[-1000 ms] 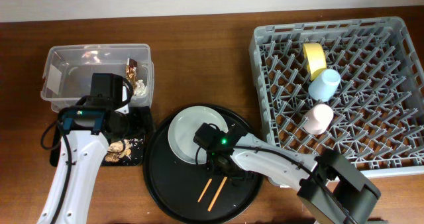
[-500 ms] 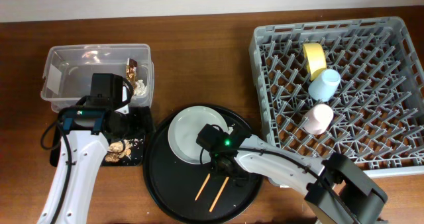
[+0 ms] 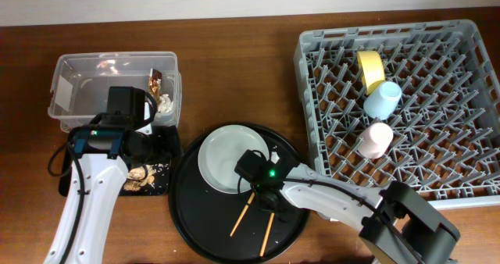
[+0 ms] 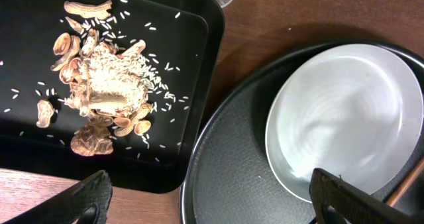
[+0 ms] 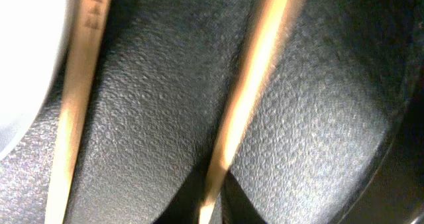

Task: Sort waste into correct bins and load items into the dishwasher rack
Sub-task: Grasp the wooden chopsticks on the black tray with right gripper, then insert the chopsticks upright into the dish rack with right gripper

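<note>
Two wooden chopsticks (image 3: 242,215) lie splayed on the round black tray (image 3: 199,225), beside the pale grey plate (image 3: 223,161). My right gripper (image 3: 266,200) is down on the tray and shut on the right chopstick (image 5: 246,98); the other chopstick (image 5: 79,98) lies free to its left. My left gripper (image 4: 212,211) hangs open over the edge between the shallow black tray (image 4: 192,25) and the round tray, holding nothing. Brown food scraps (image 4: 99,98) with rice sit in the shallow tray. The clear tub (image 3: 78,88) holds a shiny wrapper (image 3: 155,83) and white tissue (image 3: 166,102).
The grey dishwasher rack (image 3: 461,170) fills the right side, with a yellow bowl (image 3: 369,69), light blue cup (image 3: 382,100) and pink cup (image 3: 376,139) on its pegs. Bare wooden table (image 3: 242,69) shows between tub and rack.
My right gripper has shut on one chopstick. The two chopsticks have spread apart, the right one shifting rightward. The left arm has not moved.
</note>
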Robot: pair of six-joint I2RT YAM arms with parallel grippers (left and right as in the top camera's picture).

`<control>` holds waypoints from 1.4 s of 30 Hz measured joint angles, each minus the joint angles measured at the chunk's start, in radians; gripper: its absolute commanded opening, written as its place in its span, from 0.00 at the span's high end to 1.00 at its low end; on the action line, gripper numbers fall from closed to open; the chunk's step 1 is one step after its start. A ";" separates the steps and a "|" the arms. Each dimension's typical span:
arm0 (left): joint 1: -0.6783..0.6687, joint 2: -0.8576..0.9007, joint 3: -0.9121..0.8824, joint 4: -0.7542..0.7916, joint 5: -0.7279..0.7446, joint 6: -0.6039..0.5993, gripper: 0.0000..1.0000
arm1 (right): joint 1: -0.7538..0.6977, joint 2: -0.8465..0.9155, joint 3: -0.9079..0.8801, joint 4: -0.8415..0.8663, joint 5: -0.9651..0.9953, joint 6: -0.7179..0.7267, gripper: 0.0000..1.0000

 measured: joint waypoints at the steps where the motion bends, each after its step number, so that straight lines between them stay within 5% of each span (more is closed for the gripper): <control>1: 0.000 0.000 0.000 0.000 0.000 0.000 0.05 | -0.001 -0.003 -0.001 0.015 0.004 0.004 0.96; 9: 0.000 0.000 0.000 -0.001 0.000 0.000 0.05 | -0.066 -0.097 0.019 -0.022 0.007 -0.097 0.96; 15: 0.000 0.000 0.000 -0.001 0.000 0.000 0.05 | -0.304 -0.319 0.255 -0.246 0.009 -0.466 0.96; 23: 0.000 0.000 0.000 0.000 0.000 0.000 0.05 | -0.601 -0.251 0.290 -0.297 0.010 -0.809 0.96; 26: 0.000 0.000 0.000 0.000 0.000 0.000 0.05 | -0.621 -0.124 0.290 -0.250 0.010 -0.876 0.80; 30: 0.000 0.000 0.000 0.000 0.000 0.000 0.05 | -0.621 -0.095 0.294 -0.217 0.007 -0.905 0.60; 36: 0.000 0.000 0.000 0.000 0.000 0.000 0.05 | -0.605 -0.166 0.410 -0.349 -0.019 -0.843 0.50; 39: 0.000 0.000 0.000 0.000 0.000 0.000 0.05 | -0.497 -0.199 0.417 -0.372 -0.038 -0.747 0.47; 42: 0.000 0.000 0.000 0.001 0.000 0.000 0.05 | -0.303 -0.198 0.359 -0.328 -0.053 -0.585 0.31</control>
